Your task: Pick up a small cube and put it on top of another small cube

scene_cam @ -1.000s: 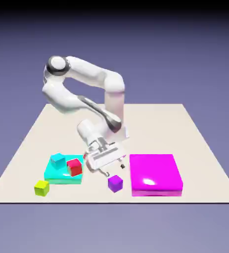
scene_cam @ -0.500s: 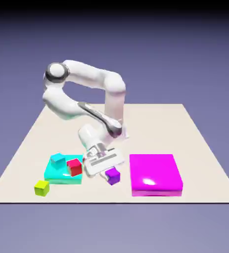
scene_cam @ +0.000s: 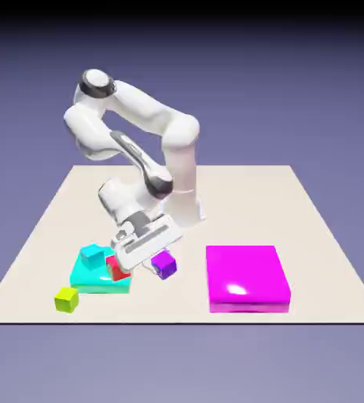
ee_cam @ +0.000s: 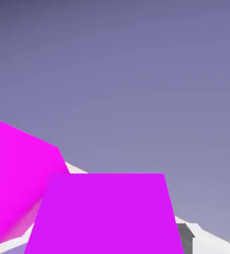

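Note:
My gripper [scene_cam: 159, 266] is shut on the small glossy purple cube [scene_cam: 165, 264] and holds it just above the table, tilted. In the hand view the purple cube [ee_cam: 107, 213] fills the bottom middle, and one grey fingertip [ee_cam: 185, 238] shows at its right. A red cube [scene_cam: 115, 272] sits on the cyan slab [scene_cam: 90, 277], mostly hidden behind the hand. On the slab's far corner rests a small teal cube [scene_cam: 92, 254]. The yellow-green cube [scene_cam: 67, 299] lies on the table near the slab's front left corner.
A large flat magenta block [scene_cam: 246, 277] lies at the exterior view's right of the held cube, and the magenta block [ee_cam: 15, 173] shows at the left of the hand view. The table's front edge [scene_cam: 177, 321] runs close to the blocks.
The open gripper came down around the purple cube and shut on it. It has since carried the cube up and toward the exterior view's left, close to the cyan slab.

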